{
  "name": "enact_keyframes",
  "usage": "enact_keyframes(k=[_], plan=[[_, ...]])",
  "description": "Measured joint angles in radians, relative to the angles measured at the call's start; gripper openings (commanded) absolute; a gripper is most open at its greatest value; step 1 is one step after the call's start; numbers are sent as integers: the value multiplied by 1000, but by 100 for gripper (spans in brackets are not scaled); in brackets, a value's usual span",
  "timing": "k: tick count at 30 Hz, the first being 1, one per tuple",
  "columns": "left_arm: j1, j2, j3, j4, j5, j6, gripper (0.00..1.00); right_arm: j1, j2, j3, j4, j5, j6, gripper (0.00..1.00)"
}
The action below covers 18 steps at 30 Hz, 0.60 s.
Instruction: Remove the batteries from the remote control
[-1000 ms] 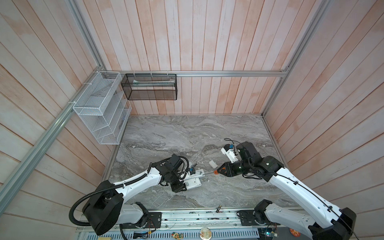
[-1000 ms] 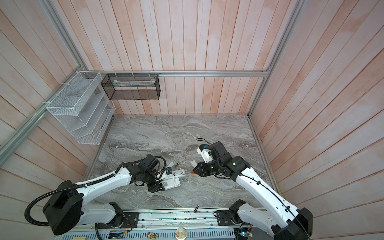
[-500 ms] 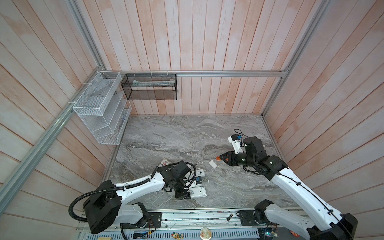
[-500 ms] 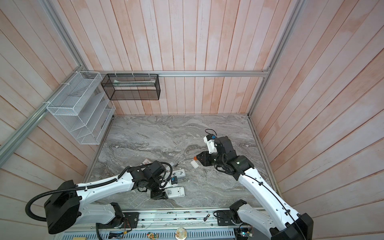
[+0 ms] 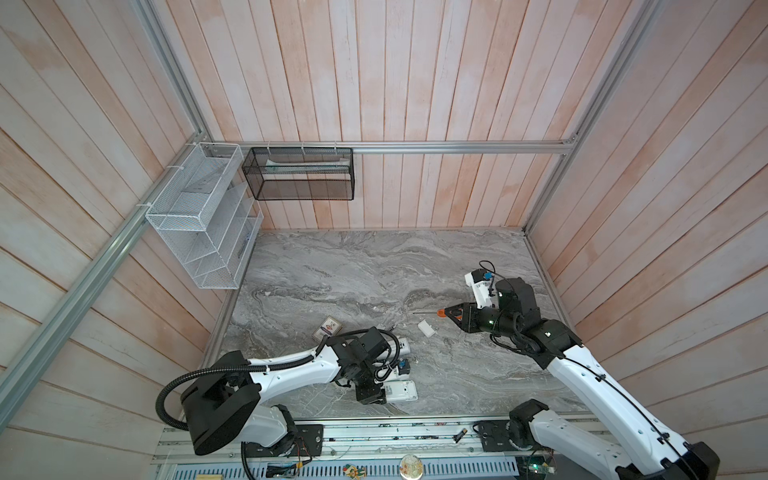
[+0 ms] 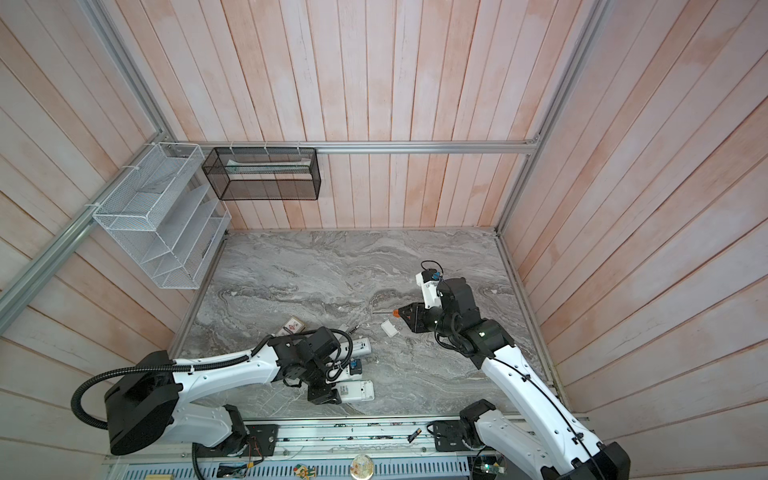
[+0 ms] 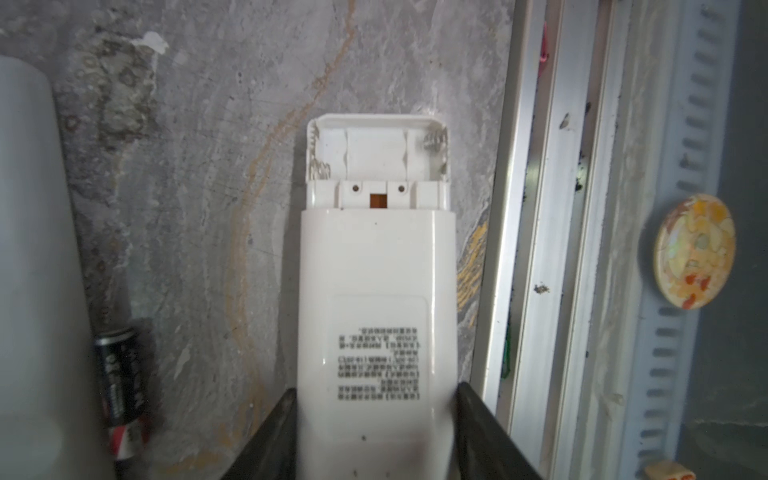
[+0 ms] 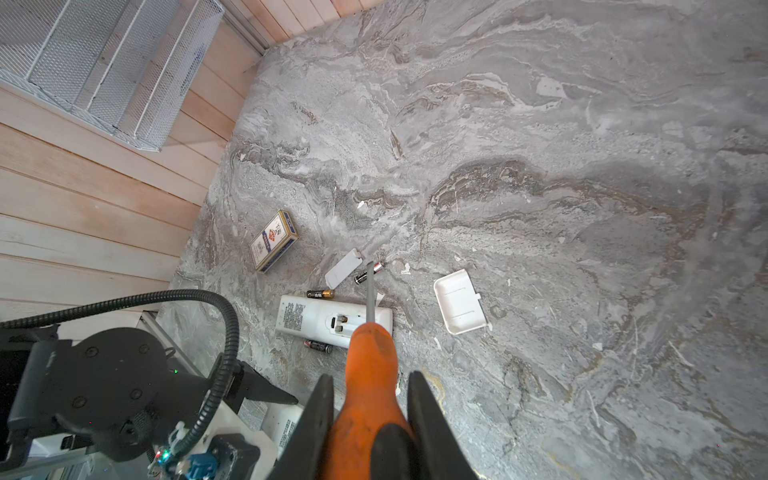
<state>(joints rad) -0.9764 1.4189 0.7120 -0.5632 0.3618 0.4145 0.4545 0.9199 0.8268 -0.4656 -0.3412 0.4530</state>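
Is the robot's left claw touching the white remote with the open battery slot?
Touching. The left wrist view shows the left gripper's two black fingers pressed against both sides of the white remote, with no gap.

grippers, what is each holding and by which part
Left gripper: white rectangular plastic remote, by the end opposite its open battery bay. Right gripper: orange-handled metal screwdriver, by the handle.

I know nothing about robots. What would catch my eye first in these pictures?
First, the orange screwdriver clamped in the right gripper, pointing out over the marble table. Next, the white remote held by the left gripper near the table's front edge, its battery bay open and empty, with only the springs showing. Loose batteries lie around a second remote on the marble.
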Motion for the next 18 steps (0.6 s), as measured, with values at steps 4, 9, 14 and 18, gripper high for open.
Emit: enact_keyframes(k=[4,9,14,18], plan=[[-6,23,0,13,-3,0,61,-18,-3,-11,7,-5,0,0],[-6,26,0,16,-23,-13,99,-32,-3,-15,15,-20,-3,0],[-6,-3,0,16,-53,-35,100,-43,-8,-26,27,-27,-4,0],[-6,-87,7,0,-86,-58,100,-48,-10,-28,35,-32,-4,0]])
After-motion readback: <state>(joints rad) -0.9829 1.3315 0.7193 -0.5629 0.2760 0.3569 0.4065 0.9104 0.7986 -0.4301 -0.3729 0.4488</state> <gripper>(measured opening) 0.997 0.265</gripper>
